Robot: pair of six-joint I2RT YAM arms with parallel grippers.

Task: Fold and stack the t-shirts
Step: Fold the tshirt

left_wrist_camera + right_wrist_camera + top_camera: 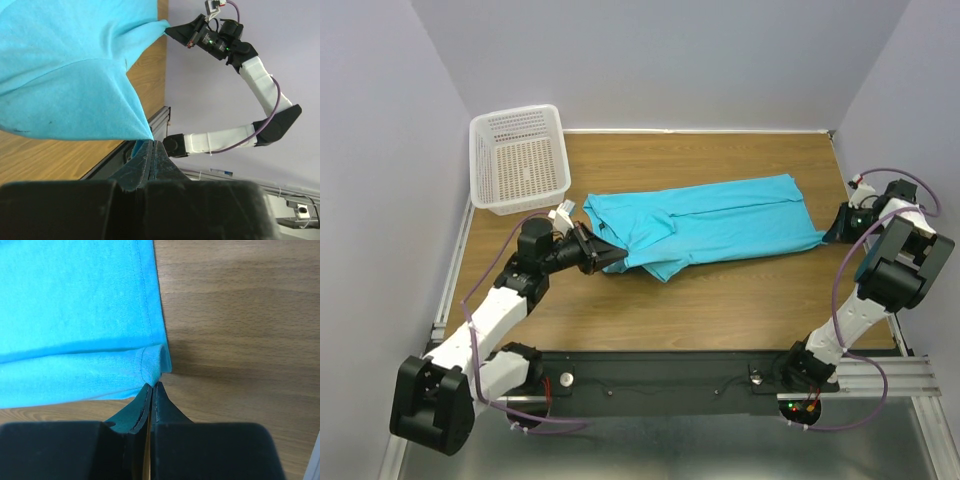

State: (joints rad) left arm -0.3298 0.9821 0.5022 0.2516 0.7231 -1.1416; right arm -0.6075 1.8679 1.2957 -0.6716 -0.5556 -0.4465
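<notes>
The turquoise t-shirt (720, 222) lies stretched across the wooden table (720, 300) between the 2 arms, one end pinched in the closed left gripper (603, 256) and its opposite hem corner clamped in the closed right gripper (828, 237).

Left end effector (606, 256) and right end effector (829, 236) (facing each other) are closed.

A white mesh basket (519, 160) sits on the wooden table's (720, 300) far-left corner.
</notes>
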